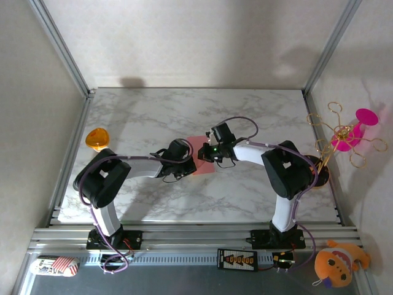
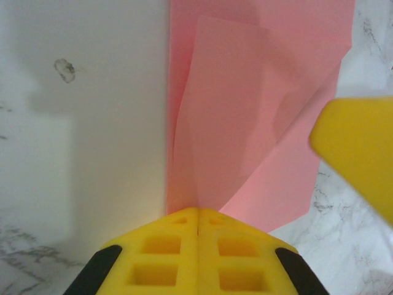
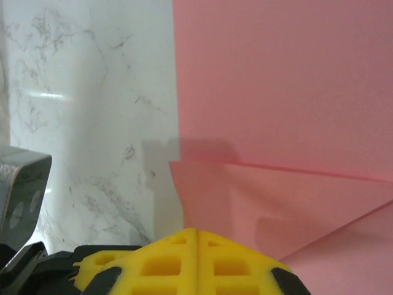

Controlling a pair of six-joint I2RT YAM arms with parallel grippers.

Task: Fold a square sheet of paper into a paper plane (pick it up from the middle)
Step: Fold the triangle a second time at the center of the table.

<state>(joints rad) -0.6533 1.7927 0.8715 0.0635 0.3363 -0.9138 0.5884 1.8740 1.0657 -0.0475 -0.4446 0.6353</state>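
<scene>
Left hand point(image 2: 198, 215) and right hand point(image 3: 196, 233) closed, angled together.

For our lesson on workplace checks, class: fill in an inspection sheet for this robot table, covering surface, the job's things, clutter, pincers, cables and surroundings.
Surface: white marble-look table.
Job's things: salmon-pink sheet of paper, partly folded, one flap raised, at mid-table between the arms.
Clutter: orange disc at the left edge; magenta flower toy on gold wire at the right; orange plush and striped pouch in front of the bases.
Pincers: left pincer shut, tips at the paper; right pincer shut, tips at a fold; whether either pinches paper cannot be told.
Cables: purple cables looped along both arms.
Surroundings: pale walls, aluminium frame.
</scene>
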